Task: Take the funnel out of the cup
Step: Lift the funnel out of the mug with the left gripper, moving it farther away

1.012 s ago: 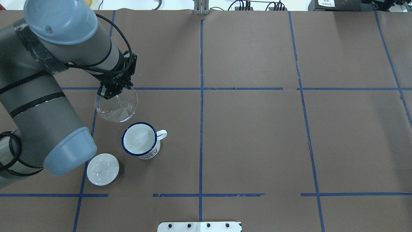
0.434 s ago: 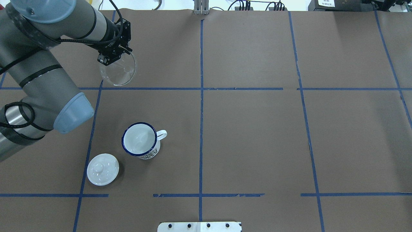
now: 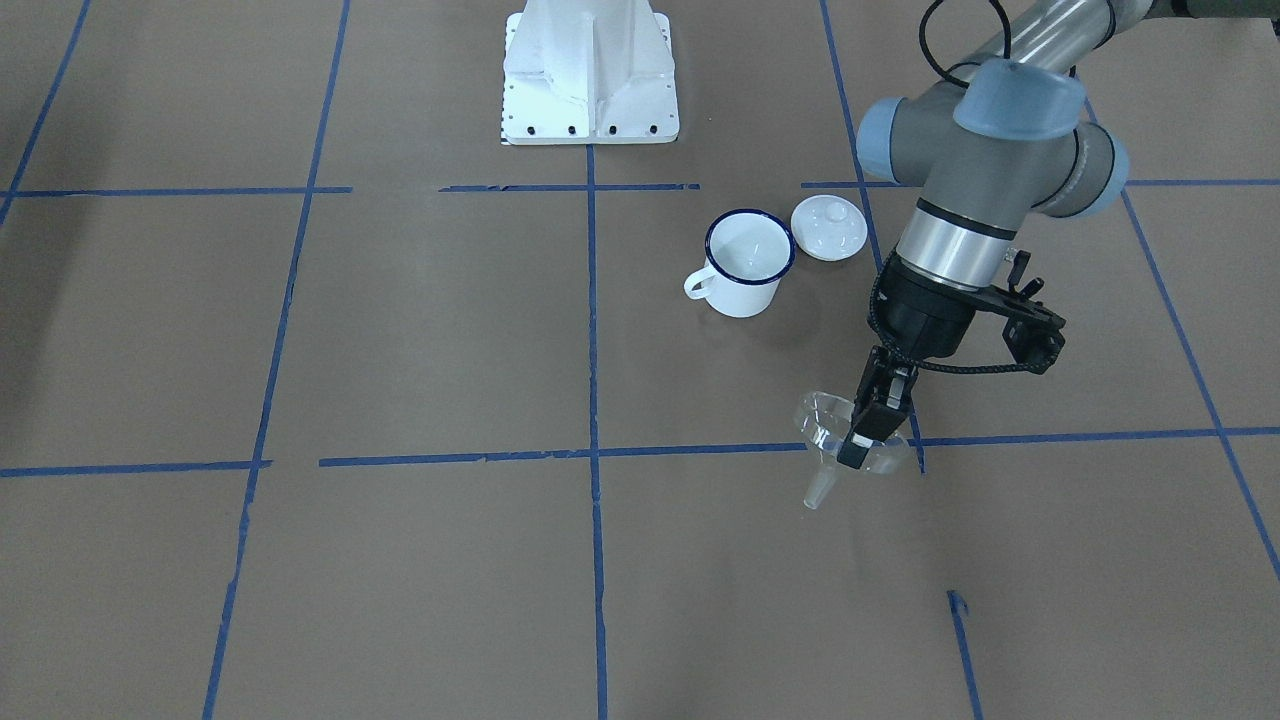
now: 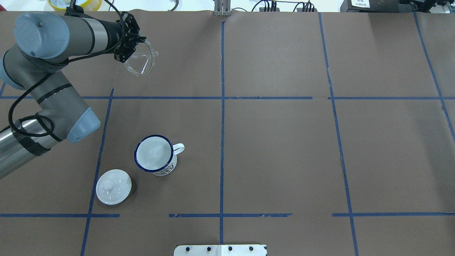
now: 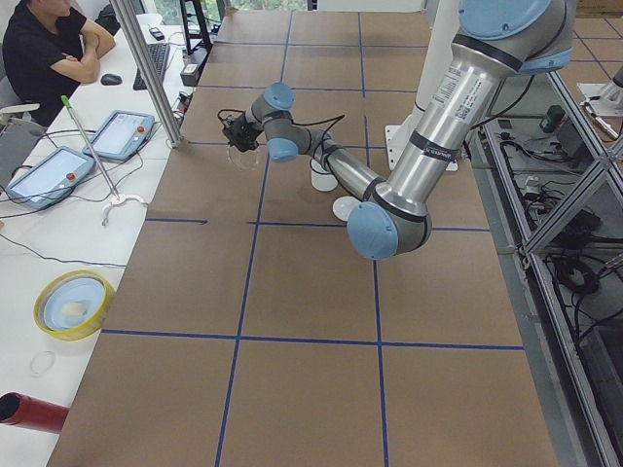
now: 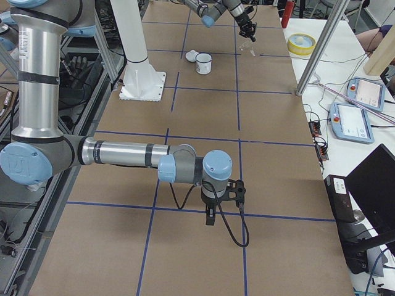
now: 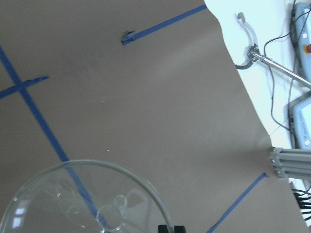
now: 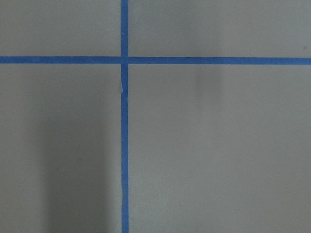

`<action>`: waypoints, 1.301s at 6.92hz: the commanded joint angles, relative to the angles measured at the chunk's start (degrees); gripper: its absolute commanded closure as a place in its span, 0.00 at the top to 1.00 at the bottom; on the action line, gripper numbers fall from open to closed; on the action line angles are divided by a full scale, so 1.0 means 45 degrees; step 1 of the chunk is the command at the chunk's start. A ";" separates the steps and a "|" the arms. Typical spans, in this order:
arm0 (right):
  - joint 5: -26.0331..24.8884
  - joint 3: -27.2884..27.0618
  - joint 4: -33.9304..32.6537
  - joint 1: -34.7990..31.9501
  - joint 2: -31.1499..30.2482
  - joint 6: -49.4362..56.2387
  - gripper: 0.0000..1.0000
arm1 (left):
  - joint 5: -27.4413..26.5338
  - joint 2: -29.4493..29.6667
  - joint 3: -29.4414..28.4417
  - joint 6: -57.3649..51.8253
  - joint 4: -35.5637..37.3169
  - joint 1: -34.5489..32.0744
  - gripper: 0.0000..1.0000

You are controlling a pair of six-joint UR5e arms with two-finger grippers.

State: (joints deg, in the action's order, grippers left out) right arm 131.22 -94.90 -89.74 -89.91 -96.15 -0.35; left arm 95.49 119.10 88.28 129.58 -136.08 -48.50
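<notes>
The left gripper (image 4: 127, 53) is carrying the funnel (image 4: 142, 63) away from the cup (image 4: 154, 159), toward 12 o'clock in the overhead view. A second ago the funnel was hanging just beside the cup's rim at 11 o'clock; now it is hanging well apart from it, near the far edge of the counter (image 4: 277, 142). The funnel is also tipping, its rim no longer facing straight up. The elbow of the left arm (image 4: 53, 96) is drawing away from the lid (image 4: 113, 186), toward 11 o'clock.
</notes>
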 commanded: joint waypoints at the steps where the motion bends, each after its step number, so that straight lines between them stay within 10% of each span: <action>1: 0.0000 0.0014 0.0000 0.0000 0.0000 0.0000 1.00 | -0.1740 -0.0139 -0.1567 0.0403 -0.2450 0.0716 0.00; 9: 0.0000 0.0014 0.0000 0.0000 0.0000 0.0000 1.00 | -0.2451 -0.0159 -0.3543 0.0423 -0.5385 0.1696 0.00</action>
State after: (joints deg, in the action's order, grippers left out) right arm 131.22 -94.87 -89.74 -89.91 -96.15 -0.35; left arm 84.48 118.39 72.60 131.48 -160.25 -41.25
